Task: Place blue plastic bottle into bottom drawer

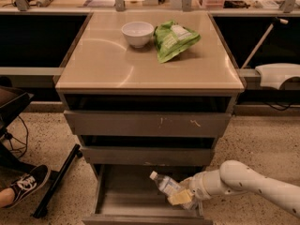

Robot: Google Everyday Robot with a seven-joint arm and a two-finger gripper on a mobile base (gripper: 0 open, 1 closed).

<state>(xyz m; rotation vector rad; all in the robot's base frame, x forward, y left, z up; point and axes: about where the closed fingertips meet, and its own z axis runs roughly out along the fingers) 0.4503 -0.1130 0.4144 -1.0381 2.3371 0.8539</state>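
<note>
Beneath the tan surface [140, 64], the bottom drawer [122, 198] stands open; the tool [183, 197], at its 4 o'clock corner, is clamped on the blue plastic bottle [165, 184], whose long axis points to 10 o'clock, cap leading, over the drawer floor

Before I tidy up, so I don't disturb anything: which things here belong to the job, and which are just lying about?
Job: blue plastic bottle, held by the gripper over the open bottom drawer.
Lying about: white bowl, green snack bag, both on the cabinet top.
</note>
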